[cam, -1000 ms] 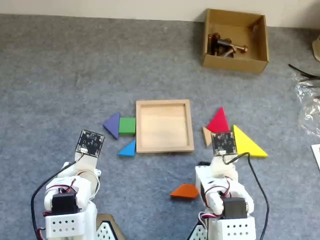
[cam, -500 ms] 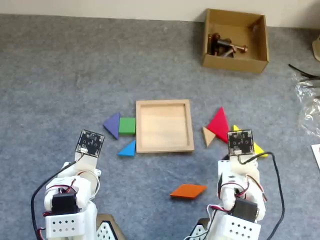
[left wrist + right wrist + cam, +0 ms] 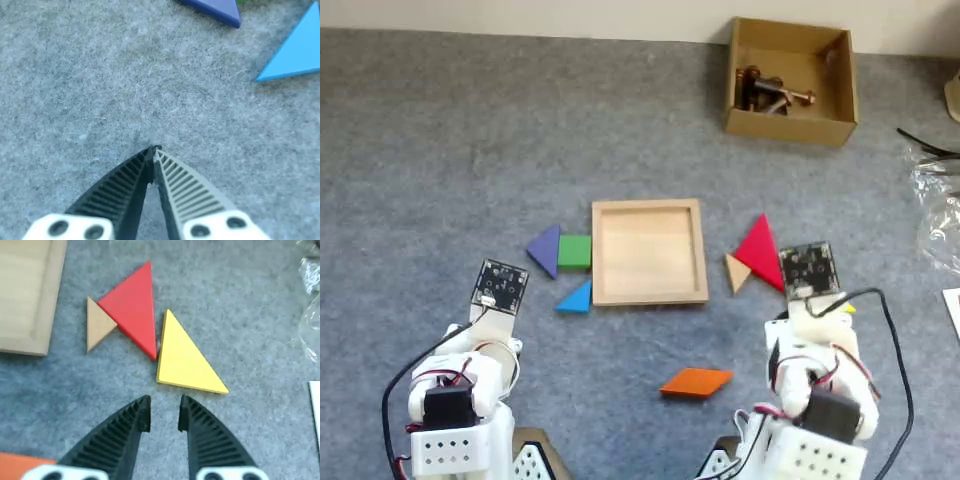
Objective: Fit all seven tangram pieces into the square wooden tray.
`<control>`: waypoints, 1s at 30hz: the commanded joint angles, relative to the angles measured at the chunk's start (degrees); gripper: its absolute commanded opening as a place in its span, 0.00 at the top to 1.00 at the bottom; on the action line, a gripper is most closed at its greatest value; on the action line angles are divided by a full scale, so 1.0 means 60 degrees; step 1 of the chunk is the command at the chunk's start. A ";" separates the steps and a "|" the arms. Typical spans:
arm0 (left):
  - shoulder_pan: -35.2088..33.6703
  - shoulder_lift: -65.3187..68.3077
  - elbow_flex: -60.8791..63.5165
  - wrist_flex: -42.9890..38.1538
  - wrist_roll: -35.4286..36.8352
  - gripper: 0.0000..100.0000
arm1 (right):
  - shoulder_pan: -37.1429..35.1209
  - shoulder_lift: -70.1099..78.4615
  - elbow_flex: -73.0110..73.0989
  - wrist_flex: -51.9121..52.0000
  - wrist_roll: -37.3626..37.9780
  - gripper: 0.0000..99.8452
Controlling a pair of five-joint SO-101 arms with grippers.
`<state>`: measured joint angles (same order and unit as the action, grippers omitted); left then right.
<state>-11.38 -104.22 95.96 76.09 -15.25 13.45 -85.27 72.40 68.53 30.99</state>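
Observation:
The square wooden tray (image 3: 650, 205) lies mid-table with no pieces in it. On the side toward my left arm lie a purple triangle (image 3: 544, 248), a green square (image 3: 575, 251) and a blue triangle (image 3: 576, 297). On the other side lie a red triangle (image 3: 758, 250) and a small tan triangle (image 3: 735, 271), with an orange parallelogram (image 3: 696, 381) nearer the arms. My right gripper (image 3: 163, 414) hovers open just short of the yellow triangle (image 3: 182, 357), holding nothing. My left gripper (image 3: 152, 150) is shut over bare carpet, short of the blue triangle (image 3: 295, 50).
A cardboard box (image 3: 790, 80) with metal parts stands at the far right. Crinkled clear plastic (image 3: 935, 215) lies along the right edge. Grey carpet covers the table.
My right arm has swung to the right, from over the tan and red pieces to over the yellow triangle. The left arm has not moved.

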 commanded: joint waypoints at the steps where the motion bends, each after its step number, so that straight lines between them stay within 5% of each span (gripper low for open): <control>1: -0.0125 -0.0066 0.0198 0.0059 0.0073 0.99 | 0.0110 0.2029 -0.1678 0.0095 0.0088 0.89; 15: -0.0125 -0.0066 0.0198 0.0059 0.0073 0.99 | 0.0066 0.8462 -0.5253 0.0154 -0.0630 0.89; 30: -0.0125 -0.0066 0.0198 0.0059 0.0073 0.99 | -0.1531 1.2974 -0.9150 0.1179 -0.1011 0.89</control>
<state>-11.38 -104.22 95.96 76.09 -15.25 5.10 -10.02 23.25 76.79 25.54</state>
